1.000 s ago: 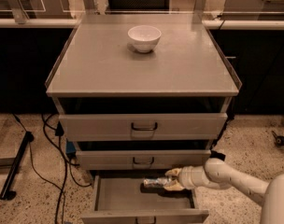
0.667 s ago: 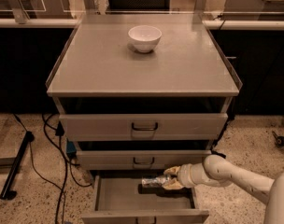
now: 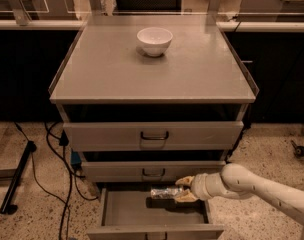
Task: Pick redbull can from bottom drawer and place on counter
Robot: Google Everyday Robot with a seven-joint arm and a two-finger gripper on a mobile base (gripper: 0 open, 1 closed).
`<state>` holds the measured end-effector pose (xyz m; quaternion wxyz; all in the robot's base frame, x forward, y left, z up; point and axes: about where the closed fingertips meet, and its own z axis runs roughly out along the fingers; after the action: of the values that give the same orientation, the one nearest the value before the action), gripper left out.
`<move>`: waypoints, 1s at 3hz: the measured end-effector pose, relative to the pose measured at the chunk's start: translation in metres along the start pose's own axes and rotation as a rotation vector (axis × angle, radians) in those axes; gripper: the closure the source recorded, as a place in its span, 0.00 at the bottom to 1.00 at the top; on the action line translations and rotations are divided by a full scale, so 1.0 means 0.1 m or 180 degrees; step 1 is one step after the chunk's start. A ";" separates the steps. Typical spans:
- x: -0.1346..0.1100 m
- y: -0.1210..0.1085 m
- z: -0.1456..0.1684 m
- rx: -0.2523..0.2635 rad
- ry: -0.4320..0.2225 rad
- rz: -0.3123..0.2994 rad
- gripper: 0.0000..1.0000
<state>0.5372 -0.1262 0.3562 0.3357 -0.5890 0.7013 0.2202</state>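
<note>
One redbull can (image 3: 163, 192) is in view: a slim, short cylinder of shiny silver metal with darker patches, lying horizontally with its long axis running left to right.

Counts:
- Redbull cans: one.
- Drawers: three, stacked in one grey cabinet. The top drawer (image 3: 102, 136) and middle drawer (image 3: 112, 171) are pulled out slightly; the bottom drawer (image 3: 137, 216) is pulled out far, exposing its flat grey floor.
- Bowls: one white bowl (image 3: 154, 40), upright on the table (image 3: 107, 69), near its rear edge.
- Grippers: one.

My gripper (image 3: 181, 190) is positioned over the bottom drawer, just below the front of the middle drawer, reaching in from the right on my white arm (image 3: 257, 186). Its yellowish fingers (image 3: 185, 181) sit one above and one below the can's right end, clamped on it. The rest of the can projects to the left of the gripper.

The can is over the rear part of the drawer floor, with a dark shadow directly beneath it. It is well apart from the table and the bowl.
</note>
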 end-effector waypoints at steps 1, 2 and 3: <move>-0.48 0.14 -0.60 0.0098 0.0068 0.0013 1.00; -1.01 0.31 -1.17 0.0141 0.0196 -0.0053 1.00; -1.24 0.15 -1.44 0.0291 0.0282 -0.0230 1.00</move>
<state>0.5020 -0.1399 0.5428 0.3386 -0.6072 0.7031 0.1494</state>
